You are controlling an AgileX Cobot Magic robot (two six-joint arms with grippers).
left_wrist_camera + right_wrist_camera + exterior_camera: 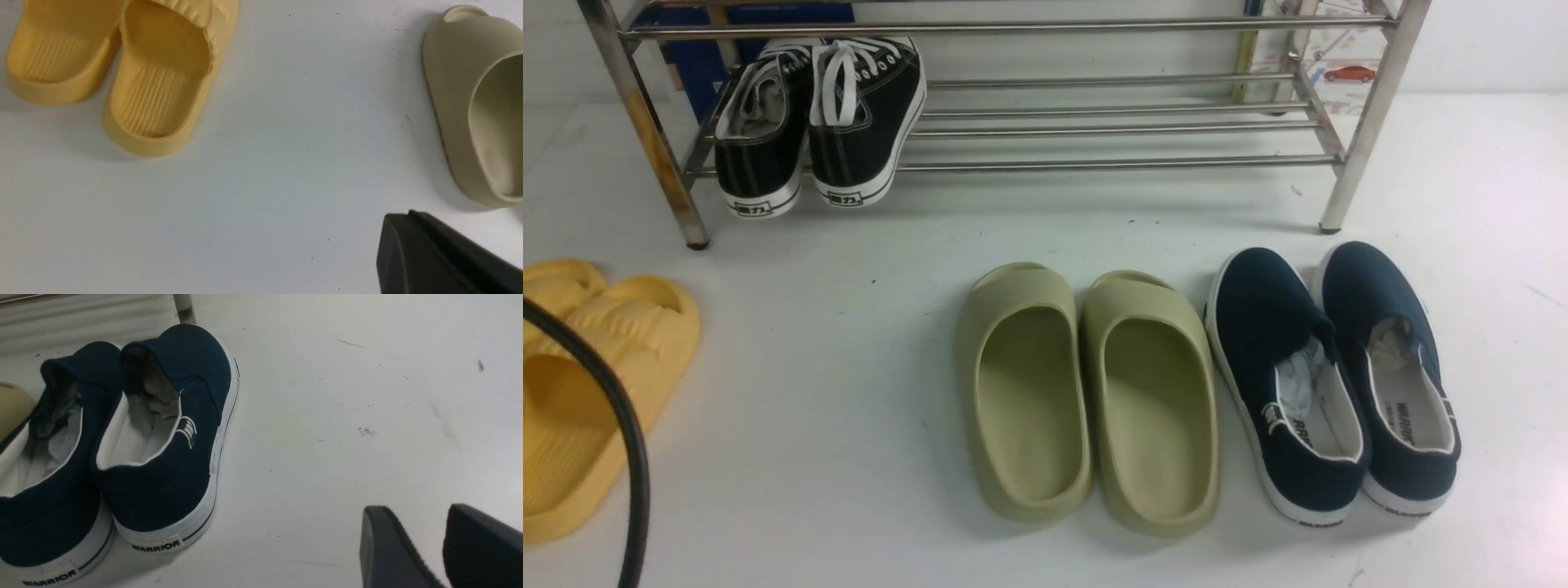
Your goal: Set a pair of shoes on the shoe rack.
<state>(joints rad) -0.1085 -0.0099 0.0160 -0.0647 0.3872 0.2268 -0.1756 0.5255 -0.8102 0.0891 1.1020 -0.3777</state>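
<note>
Cable curved near left as black sneakers sat on the steel rack

Black cable (638,474) arched across the near left corner of the front view, passing in front of the yellow slides. Neither gripper showed in that view. In the left wrist view, the left gripper (408,216) had its fingertips drawn together, with nothing between them. In the right wrist view, the right gripper (421,510) stood slightly apart at the tips, its narrow gap empty, over the white surface (327,457).

Ranged across the nearer part of that surface were three pairs of footwear. At the left lay the yellow slides (629,359), partly cut off by the edge of the front view. Olive-green slides (1156,425) rested side by side near the middle, their toe ends pointing far. Just to their right were the navy slip-on shoes (1241,327), also pointing far, with pale crumpled stuffing inside.

Farther off, the shoe rack (1094,28) spanned much of the scene on metal legs, the near left one stained brown. The pair of shoes, the black sneakers (858,147) with white laces, rested together at the left end of its lower shelf, heels toward the near side. Behind the rack stood a dark blue item (698,77) at left and a printed panel (1347,53) with a red car at right.
</note>
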